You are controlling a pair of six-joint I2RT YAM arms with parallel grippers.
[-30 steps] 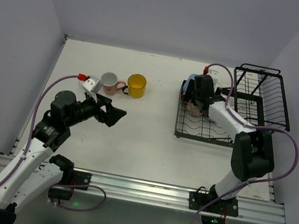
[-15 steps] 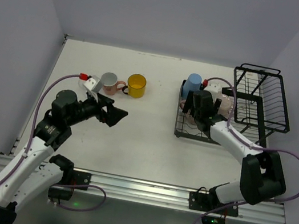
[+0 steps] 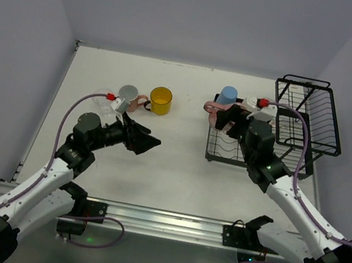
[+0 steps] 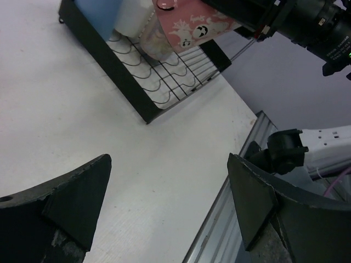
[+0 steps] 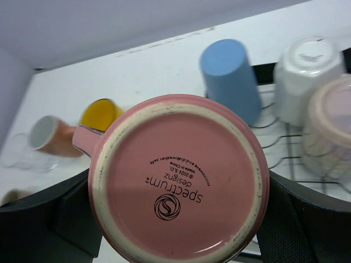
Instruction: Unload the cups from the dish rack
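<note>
Unloading is partly done, by my reading. My right claw is clenched around a pink ceramic mug, gripping it by the sides with its stamped base turned toward the wrist camera. The mug hangs just off the black wire dish rack, at the corner of the flat tray farthest from the tall basket section. It touches neither the wires nor the white tabletop.

Four pieces already stand well apart from the rack, on the left arm's side. The nearest to the rack is a yellow mug. Just beyond it is a peach mug with a pale inside, and beyond that is what looks like a clear glass, too faint for me to be sure, and a brownish cup.

Left in the rack's flat tray I count three, all upside down. They are a blue plastic tumbler at the rack's far corner, a white cup beside it and a pale beige cup nearer the basket section. The basket looks empty, though my right arm may hide part of the tray.

My left claw is spread wide and holds nothing. It hovers over bare tabletop between the unloaded mugs and the rack.

So I judge the job roughly half finished, with one mug in transit and three to go.
</note>
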